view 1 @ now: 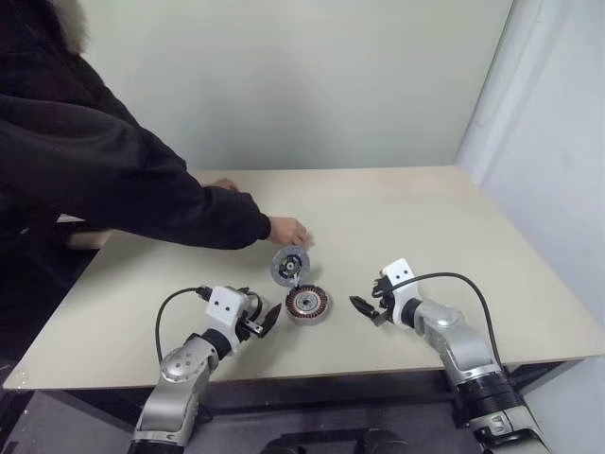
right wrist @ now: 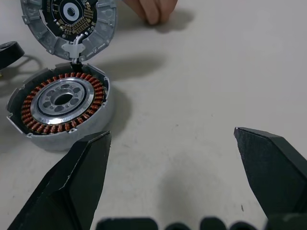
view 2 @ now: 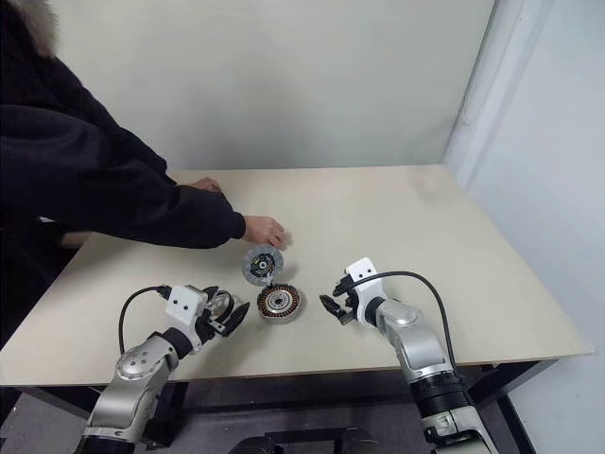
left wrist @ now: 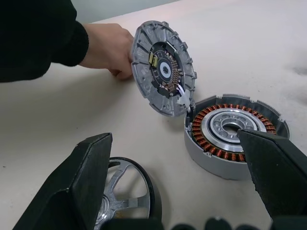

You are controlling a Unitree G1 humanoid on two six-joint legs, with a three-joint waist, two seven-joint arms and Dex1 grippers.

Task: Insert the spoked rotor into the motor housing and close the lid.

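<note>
The lid (view 1: 290,264) stands upright at the motor housing's (view 1: 308,304) twelve o'clock, a person's hand (view 1: 287,231) behind it, the windings exposed; left gripper (view 1: 266,323) straddles the spoked rotor (left wrist: 125,197) wide-fingered, right gripper (view 1: 365,308) equally wide, empty.

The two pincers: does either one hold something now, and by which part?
Neither: the left pincer and the right pincer are open and empty. The spoked rotor lies on the table.

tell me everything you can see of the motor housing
The housing is a short silver metal cylinder lying flat on the table, open side up. Inside, a ring of copper windings surrounds a pale metal centre with a hole. Its round ribbed lid stands tilted open at its far edge, joined by white wiring.
</note>
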